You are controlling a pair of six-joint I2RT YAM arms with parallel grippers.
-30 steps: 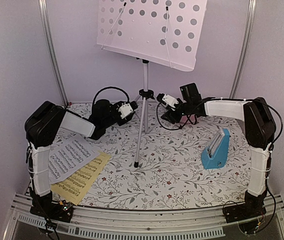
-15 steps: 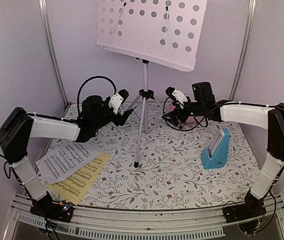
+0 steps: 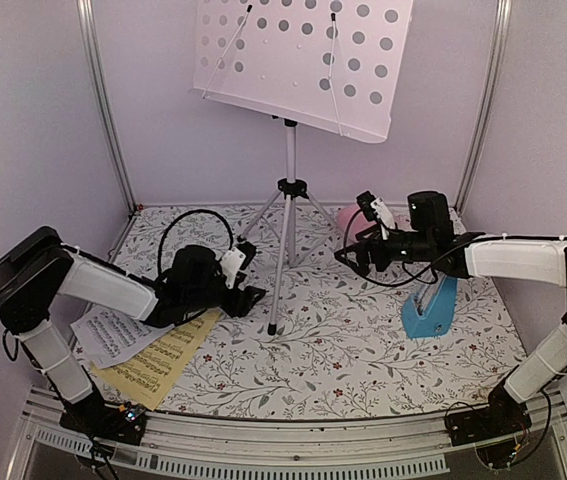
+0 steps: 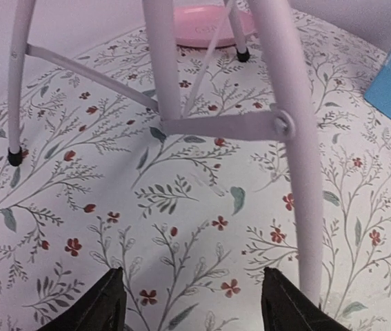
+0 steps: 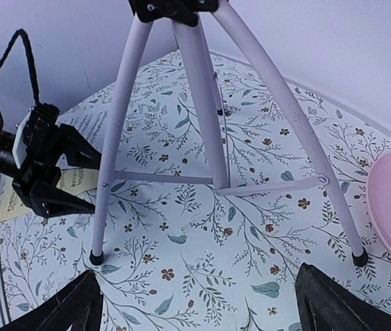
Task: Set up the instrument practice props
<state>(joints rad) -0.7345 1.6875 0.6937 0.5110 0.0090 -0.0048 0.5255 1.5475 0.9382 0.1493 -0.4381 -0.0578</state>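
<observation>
The silver tripod music stand (image 3: 289,200) stands mid-table with its perforated pale desk (image 3: 303,65) high up. My left gripper (image 3: 255,275) is open and empty, low over the cloth just left of the stand's front leg (image 4: 288,138). My right gripper (image 3: 351,258) is open and empty, right of the stand, looking at its legs (image 5: 195,103). The white sheet (image 3: 113,330) and the yellow sheet (image 3: 158,365) lie overlapped at the front left. The blue metronome (image 3: 431,305) stands at the right.
A pink round plate (image 3: 351,215) lies behind the right gripper, near the stand's back right foot (image 5: 359,259). The floral cloth (image 3: 333,350) covers the table. Walls and metal posts (image 3: 103,110) close in the back and sides.
My left arm has dropped and pulled forward, from beside the stand's pole down to its front leg. My right arm has drawn back to the right, away from the stand.
</observation>
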